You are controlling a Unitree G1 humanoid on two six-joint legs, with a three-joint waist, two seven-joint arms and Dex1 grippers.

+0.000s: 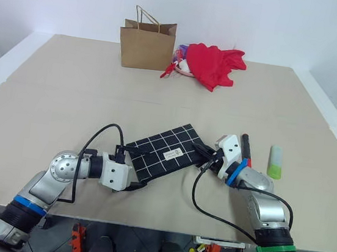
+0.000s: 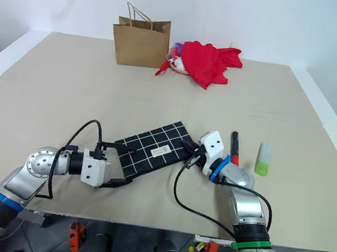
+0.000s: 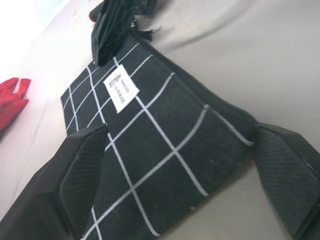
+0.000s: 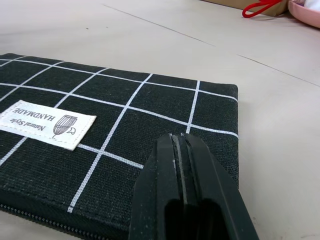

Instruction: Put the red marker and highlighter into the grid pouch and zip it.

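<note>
The grid pouch point(image 1: 164, 153) lies flat on the table, black with white lines and a small white label facing up. My left gripper point(image 1: 134, 170) is open, and its two fingers straddle the pouch's left end point(image 3: 160, 140) without closing on it. My right gripper point(image 1: 205, 154) is shut, its fingertips point(image 4: 181, 165) resting over the pouch's right end; whether anything is pinched between them is hidden. The red marker point(image 2: 234, 149) lies on the table just right of my right wrist. The highlighter point(image 2: 263, 159), pale with a lime-green end, lies a little farther right.
A brown paper bag point(image 1: 146, 43) stands at the far side of the table, with a heap of red cloth point(image 1: 213, 64) beside it on the right. The table's front edge point(image 1: 162, 228) runs just under both forearms.
</note>
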